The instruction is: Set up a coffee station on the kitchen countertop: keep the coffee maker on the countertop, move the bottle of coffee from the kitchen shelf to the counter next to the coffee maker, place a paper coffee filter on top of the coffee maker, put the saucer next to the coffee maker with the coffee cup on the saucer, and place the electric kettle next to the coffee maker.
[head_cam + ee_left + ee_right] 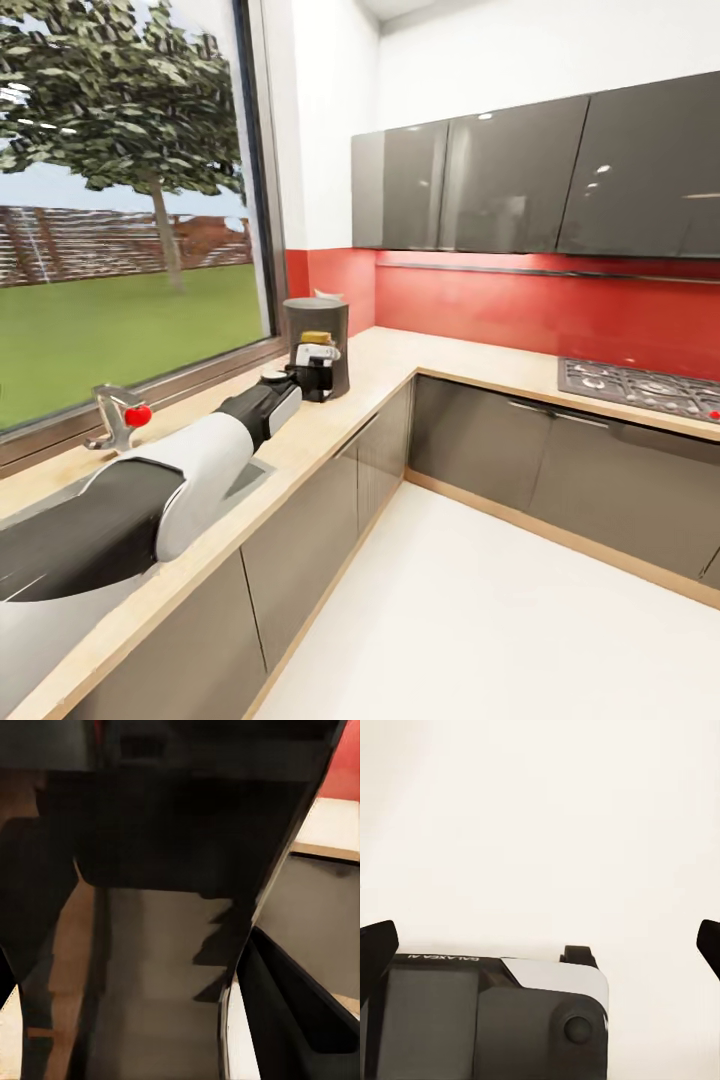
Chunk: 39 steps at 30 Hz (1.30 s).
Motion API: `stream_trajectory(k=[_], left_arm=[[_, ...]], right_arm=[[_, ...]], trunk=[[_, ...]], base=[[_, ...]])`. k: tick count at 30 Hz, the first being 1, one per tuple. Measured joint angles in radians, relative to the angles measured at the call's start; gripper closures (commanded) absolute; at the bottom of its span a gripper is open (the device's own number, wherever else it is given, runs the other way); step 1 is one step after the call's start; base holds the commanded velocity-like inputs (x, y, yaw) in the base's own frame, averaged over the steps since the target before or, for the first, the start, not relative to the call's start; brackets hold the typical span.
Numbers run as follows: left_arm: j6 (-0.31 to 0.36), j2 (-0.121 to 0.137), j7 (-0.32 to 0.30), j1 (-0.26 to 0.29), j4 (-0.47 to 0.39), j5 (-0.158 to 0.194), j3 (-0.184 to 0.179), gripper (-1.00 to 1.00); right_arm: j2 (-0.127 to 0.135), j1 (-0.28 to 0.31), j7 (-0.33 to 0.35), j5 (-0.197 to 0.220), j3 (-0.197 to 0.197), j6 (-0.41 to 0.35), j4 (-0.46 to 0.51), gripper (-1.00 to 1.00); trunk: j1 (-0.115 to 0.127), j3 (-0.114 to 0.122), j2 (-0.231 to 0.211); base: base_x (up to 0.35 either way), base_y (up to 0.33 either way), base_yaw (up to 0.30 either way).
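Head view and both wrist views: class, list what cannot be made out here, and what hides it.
- Coffee maker, head view: its front is hidden by the left gripper.
- Left gripper's jaws: too small in the head view, too dark and close in the left wrist view.
- Stove: cut off by the right edge.

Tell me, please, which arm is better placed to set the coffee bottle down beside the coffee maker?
The left. Its arm reaches along the kitchen countertop, and the left gripper is right at the coffee maker. The right gripper hangs open over pale floor.
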<state>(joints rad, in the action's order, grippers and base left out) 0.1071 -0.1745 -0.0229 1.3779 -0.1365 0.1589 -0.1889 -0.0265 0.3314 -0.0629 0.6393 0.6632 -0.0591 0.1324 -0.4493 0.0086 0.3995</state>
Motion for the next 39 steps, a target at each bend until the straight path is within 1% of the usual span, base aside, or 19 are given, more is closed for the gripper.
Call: stream_trajectory(k=[1, 3, 5, 16, 21, 39], left_arm=[[-0.002, 0.000, 0.003, 0.000, 0.007, 0.001, 0.001, 1.00], [-0.006, 0.000, 0.071, 0.000, 0.021, -0.001, 0.004, 1.00], [-0.007, 0.000, 0.081, 0.000, 0.022, 0.001, 0.003, 1.00], [-0.007, 0.000, 0.090, 0.000, 0.023, 0.002, 0.003, 1.00], [-0.007, 0.000, 0.090, 0.000, 0.023, 0.002, 0.003, 1.00], [-0.007, 0.000, 0.091, 0.001, 0.023, 0.002, 0.004, 1.00]], right_arm=[[0.000, 0.000, 0.000, 0.000, 0.000, 0.000, 0.000, -1.00], [0.000, 0.000, 0.000, 0.000, 0.000, 0.000, 0.000, -1.00], [0.000, 0.000, 0.000, 0.000, 0.000, 0.000, -0.001, -1.00], [0.000, 0.000, 0.000, 0.000, 0.000, 0.000, 0.000, -1.00], [0.000, 0.000, 0.000, 0.000, 0.000, 0.000, 0.000, -1.00], [0.001, 0.000, 0.000, 0.000, 0.000, -0.001, 0.000, -1.00]], trunk=[[0.000, 0.000, 0.000], [0.000, 0.000, 0.000], [0.000, 0.000, 0.000], [0.000, 0.000, 0.000], [0.000, 0.000, 0.000], [0.000, 0.000, 0.000]], base=[[0.320, 0.000, 0.228], [0.252, -0.074, 0.253], [0.222, -0.114, 0.197], [0.173, -0.240, 0.033], [0.152, -0.245, 0.183], [0.017, -0.021, 0.265]])
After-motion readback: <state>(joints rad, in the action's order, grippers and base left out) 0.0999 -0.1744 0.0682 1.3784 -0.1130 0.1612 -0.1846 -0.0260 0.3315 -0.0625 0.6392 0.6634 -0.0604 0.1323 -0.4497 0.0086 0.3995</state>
